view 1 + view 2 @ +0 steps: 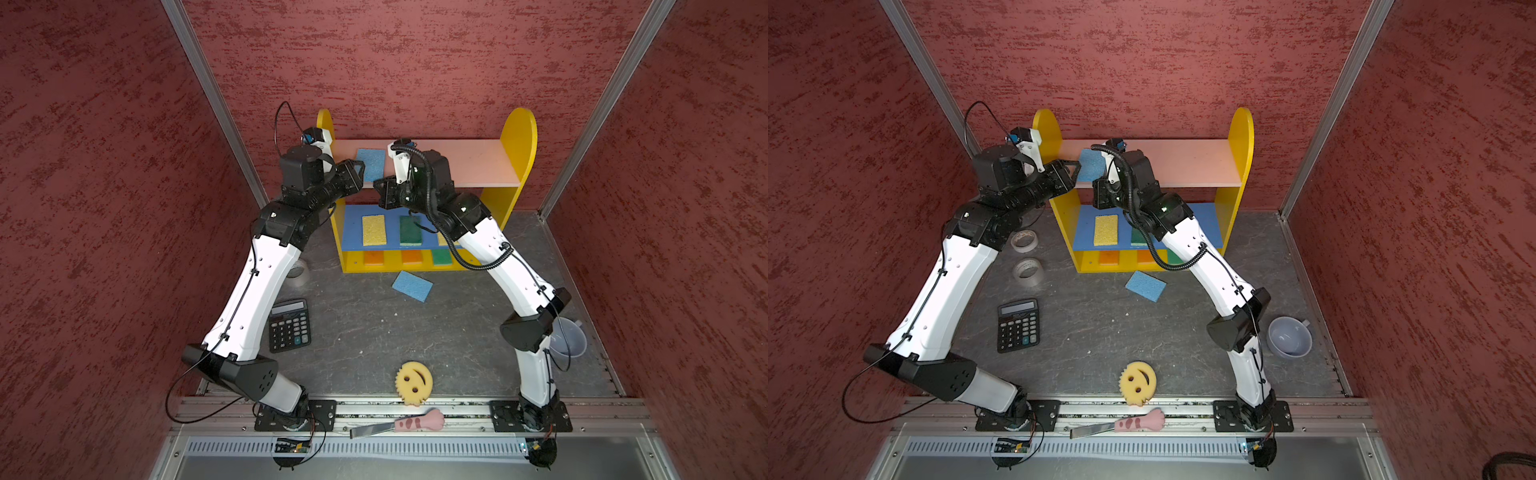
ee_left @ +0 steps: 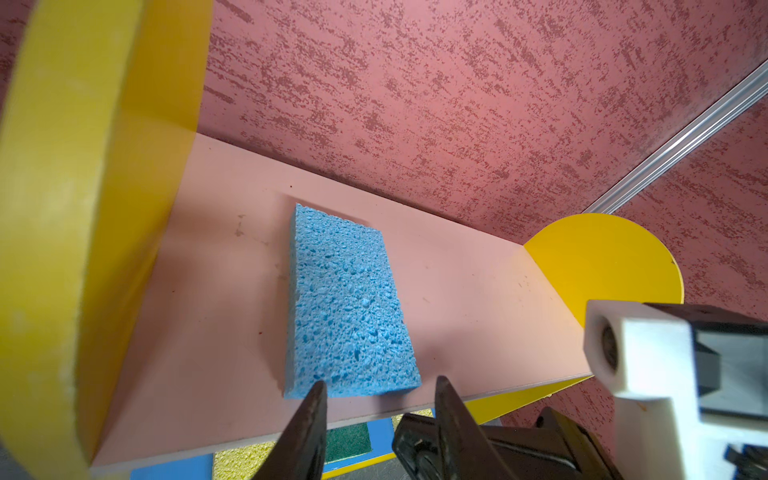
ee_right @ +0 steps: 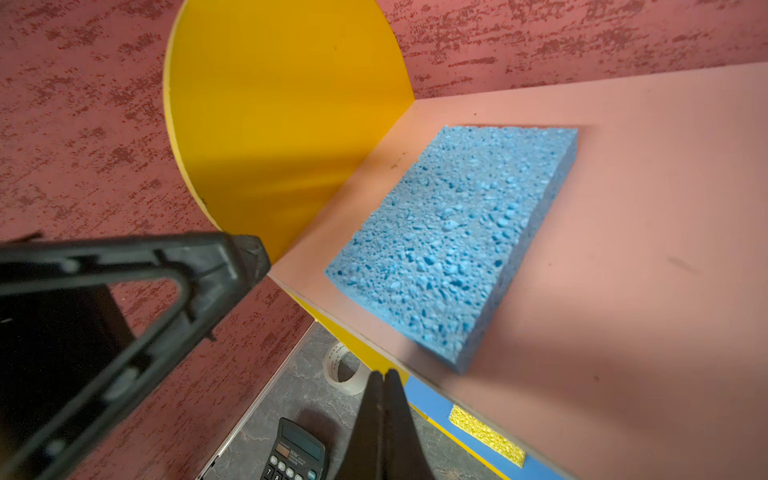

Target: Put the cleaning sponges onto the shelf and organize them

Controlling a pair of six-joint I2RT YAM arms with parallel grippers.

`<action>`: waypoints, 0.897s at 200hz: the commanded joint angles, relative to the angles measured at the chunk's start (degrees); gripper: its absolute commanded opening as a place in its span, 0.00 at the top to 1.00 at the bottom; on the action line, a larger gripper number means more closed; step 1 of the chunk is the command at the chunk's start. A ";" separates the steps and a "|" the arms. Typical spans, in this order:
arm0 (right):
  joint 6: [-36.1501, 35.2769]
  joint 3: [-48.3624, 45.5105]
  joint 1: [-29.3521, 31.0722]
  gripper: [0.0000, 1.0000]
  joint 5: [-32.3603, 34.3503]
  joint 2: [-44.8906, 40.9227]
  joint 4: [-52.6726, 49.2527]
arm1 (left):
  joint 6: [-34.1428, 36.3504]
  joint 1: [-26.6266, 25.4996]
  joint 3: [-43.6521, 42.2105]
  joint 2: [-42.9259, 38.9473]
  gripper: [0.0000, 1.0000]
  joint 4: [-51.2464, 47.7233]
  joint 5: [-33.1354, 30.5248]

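Blue sponge (image 2: 345,303) — flat on pink board (image 2: 478,299)

My two arms wear white shells with black joint housings. A thin black cable (image 1: 252,272) is clipped along the left arm (image 1: 257,299); a ribbed black conduit (image 1: 451,249) loops off the right arm (image 1: 505,266). Black fingers (image 2: 305,432), black screwed base plates (image 1: 322,415).
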 commanded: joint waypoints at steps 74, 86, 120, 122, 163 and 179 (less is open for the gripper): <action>1.52 1.98 -0.69 1.00 3.18 2.05 2.77 | -1.09 1.25 -1.07 -1.15 0.57 1.43 1.66; 1.87 1.99 -1.02 1.00 2.94 2.11 3.00 | -1.12 1.45 -1.43 -1.38 0.57 1.70 1.68; 3.04 1.94 -1.57 1.00 3.00 2.59 3.41 | -1.38 1.68 -1.53 -1.29 0.57 1.78 2.07; 3.05 2.00 -1.62 1.00 3.00 2.64 3.39 | -1.47 1.67 -1.55 -1.27 0.57 1.74 2.04; 3.23 1.95 -1.84 1.00 3.14 3.03 3.59 | -1.64 1.74 -1.76 -1.01 0.57 1.93 2.32; 3.41 2.02 -1.90 1.00 2.44 3.13 3.64 | -1.80 1.68 -1.84 -1.13 0.57 2.06 2.56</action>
